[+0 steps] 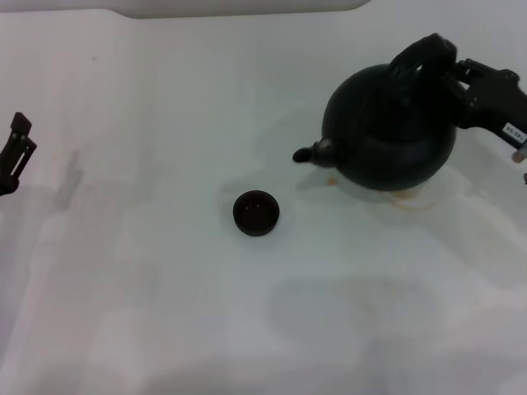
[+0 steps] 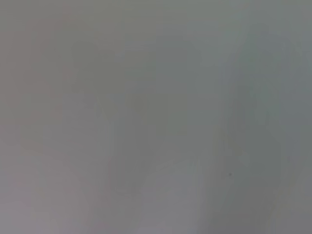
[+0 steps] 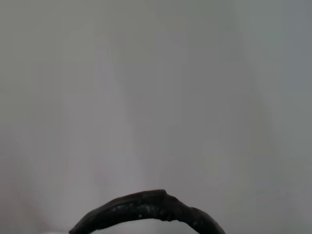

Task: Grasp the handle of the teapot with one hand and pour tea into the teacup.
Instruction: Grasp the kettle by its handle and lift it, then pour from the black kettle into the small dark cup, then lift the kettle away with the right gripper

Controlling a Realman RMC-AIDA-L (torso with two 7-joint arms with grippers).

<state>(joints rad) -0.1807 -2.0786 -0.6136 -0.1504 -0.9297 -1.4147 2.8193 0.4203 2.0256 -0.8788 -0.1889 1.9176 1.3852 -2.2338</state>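
The round black teapot [image 1: 391, 132] is held up over the right of the white table, its stubby spout [image 1: 306, 154] pointing left toward the teacup [image 1: 256, 213]. That small dark cup sits alone near the middle, well apart from the pot. My right gripper [image 1: 458, 78] comes in from the right edge and is shut on the arched black handle [image 1: 420, 53] at its far side. An arc of the handle [image 3: 146, 209] also shows close up in the right wrist view. My left gripper [image 1: 16, 152] is parked at the far left edge.
A faint brownish wet ring [image 1: 412, 202] marks the table just in front of the teapot. The white table [image 1: 165, 288] has a raised pale edge along the back [image 1: 239, 8]. The left wrist view holds only blank table surface.
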